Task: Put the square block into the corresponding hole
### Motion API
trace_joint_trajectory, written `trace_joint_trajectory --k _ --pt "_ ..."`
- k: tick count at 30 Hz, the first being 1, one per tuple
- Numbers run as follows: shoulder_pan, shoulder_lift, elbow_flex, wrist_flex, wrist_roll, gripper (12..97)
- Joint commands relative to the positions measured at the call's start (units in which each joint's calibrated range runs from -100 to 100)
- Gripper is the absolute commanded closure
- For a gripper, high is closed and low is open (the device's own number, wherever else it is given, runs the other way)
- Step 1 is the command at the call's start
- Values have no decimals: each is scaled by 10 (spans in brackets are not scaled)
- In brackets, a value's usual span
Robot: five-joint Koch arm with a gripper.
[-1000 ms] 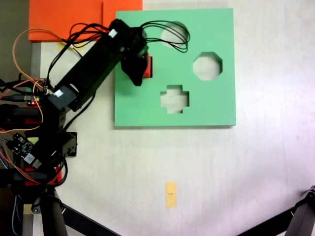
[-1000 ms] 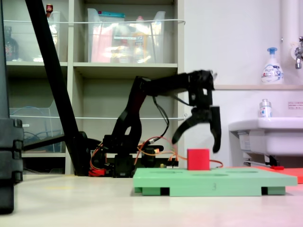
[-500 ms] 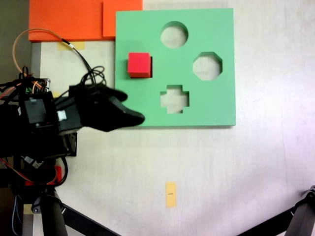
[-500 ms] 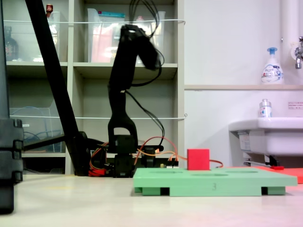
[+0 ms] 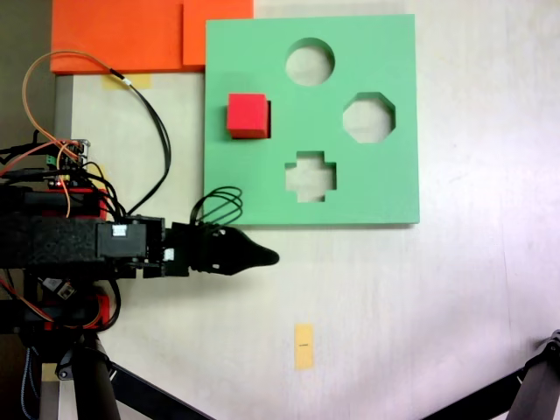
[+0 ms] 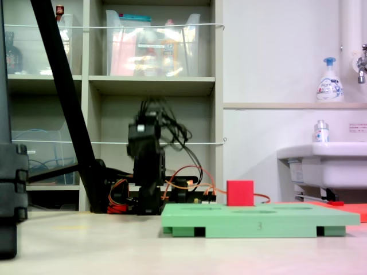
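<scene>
Pincer (image 5: 262,256) hovering over bare tabletop (image 5: 455,297), just off green board (image 5: 350,188) edge, carrying nothing; spread or pressed together — cannot tell, jaws overlapping. Square block (image 5: 247,115) standing proud of corresponding hole (image 5: 269,119), possibly only half seated. Risk: block staying unseated.

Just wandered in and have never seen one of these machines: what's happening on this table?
A small black robot arm is handling nothing right now: its gripper lies off the flat green foam board, over the pale tabletop. A small bright red cube sits at the board's square cutout, apart from the arm. From the side it sticks up well above the board, so it doesn't look fully sunk. Round, octagonal and cross-shaped cutouts are empty.
</scene>
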Motion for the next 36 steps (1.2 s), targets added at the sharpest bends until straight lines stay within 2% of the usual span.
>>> trace_joint_trajectory --k 1,5,7,17,36 --pt "5 -12 -75 141 -5 507" --pt "6 -12 -321 377 -6 510" --pt "11 -12 -357 426 -5 526" --pt "16 -12 -357 299 -5 597" --pt "16 -12 -357 300 -4 596"
